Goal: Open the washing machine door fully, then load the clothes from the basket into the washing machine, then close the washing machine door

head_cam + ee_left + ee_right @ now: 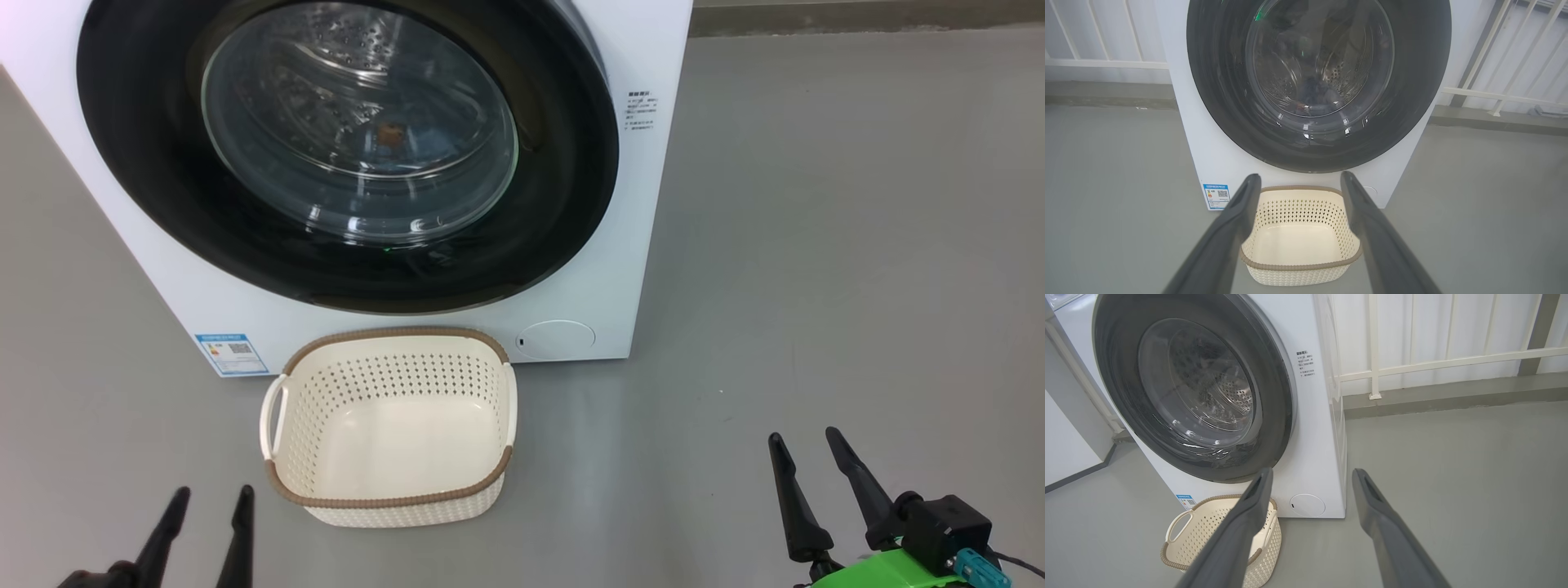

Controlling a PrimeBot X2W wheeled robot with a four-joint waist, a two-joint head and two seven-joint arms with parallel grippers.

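Observation:
The white washing machine (641, 212) stands on the floor with its round black washing machine door (139, 155) lying flat against the front, closed. Through the door's glass bowl, a small bluish patch with an orange spot (392, 135) shows in the steel drum; it looks like the clothes. The cream basket (392, 334) sits on the floor right before the machine with nothing inside it. My left gripper (213, 490) hangs open at the lower left, near the basket's front left corner. My right gripper (803, 434) is open too, well to the right of the basket. Both hold nothing.
Grey floor stretches wide to the right of the machine. A white railing (1412, 365) on a low kerb runs behind it. A blue energy sticker (232, 353) and a round service flap (557, 338) mark the machine's lower front. A white wall (1065, 445) stands left of the machine.

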